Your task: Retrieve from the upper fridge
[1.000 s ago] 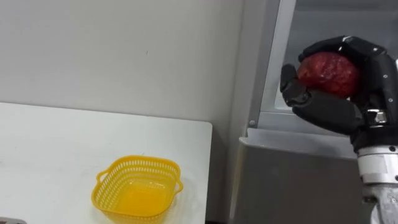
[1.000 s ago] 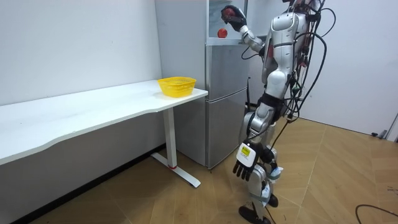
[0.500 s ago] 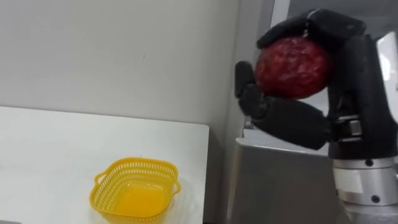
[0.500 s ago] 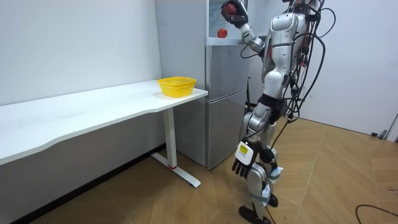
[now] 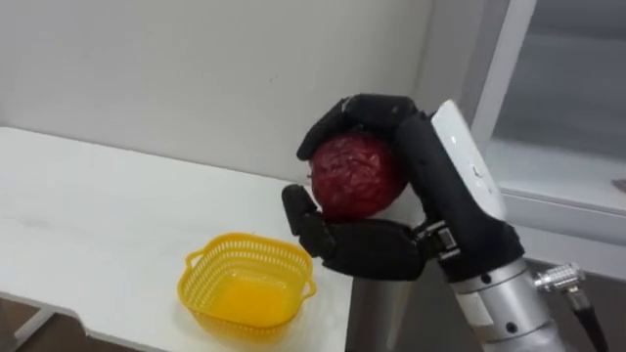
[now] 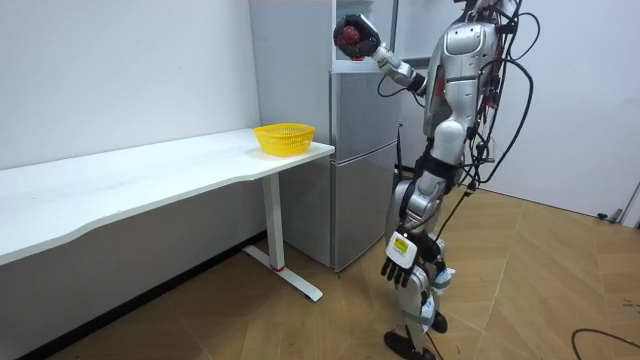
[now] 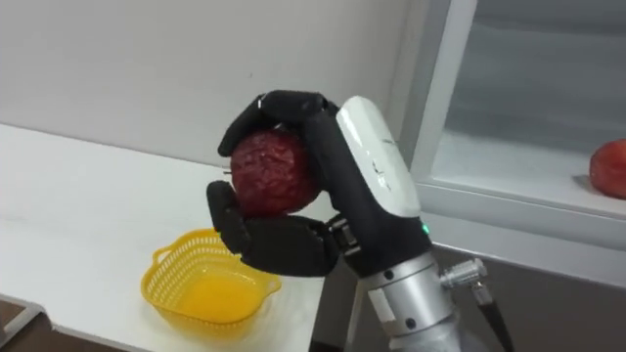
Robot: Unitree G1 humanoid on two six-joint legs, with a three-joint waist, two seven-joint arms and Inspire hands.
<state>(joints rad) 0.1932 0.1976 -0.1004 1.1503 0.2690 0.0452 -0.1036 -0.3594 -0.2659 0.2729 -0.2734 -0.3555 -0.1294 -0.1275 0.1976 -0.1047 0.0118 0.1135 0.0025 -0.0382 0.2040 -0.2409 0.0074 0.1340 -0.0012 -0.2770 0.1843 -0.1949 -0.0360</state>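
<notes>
My right hand (image 5: 421, 240) (image 7: 328, 240) is shut on a dark red, wrinkled round fruit (image 5: 355, 176) (image 7: 276, 173), with fingers over its top and the thumb under it. It holds the fruit in the air left of the open upper fridge compartment (image 5: 562, 108), above and a little right of the yellow basket (image 5: 246, 288) (image 7: 205, 284). In the room view I stand facing the fridge (image 6: 360, 160) with that arm raised and the fruit (image 6: 347, 35) at the fridge's top left corner. My left hand (image 6: 398, 268) hangs by my thigh, fingers relaxed.
The basket (image 6: 284, 138) stands near the right end of a long white table (image 5: 88, 215) (image 6: 150, 170) against the wall. Another red fruit (image 7: 611, 168) lies on the fridge shelf at the far right. The table's end almost meets the fridge's side.
My right hand has carried the fruit out of the fridge compartment, leftward and lower, to above the table's end near the basket. The eye view has also shifted.
</notes>
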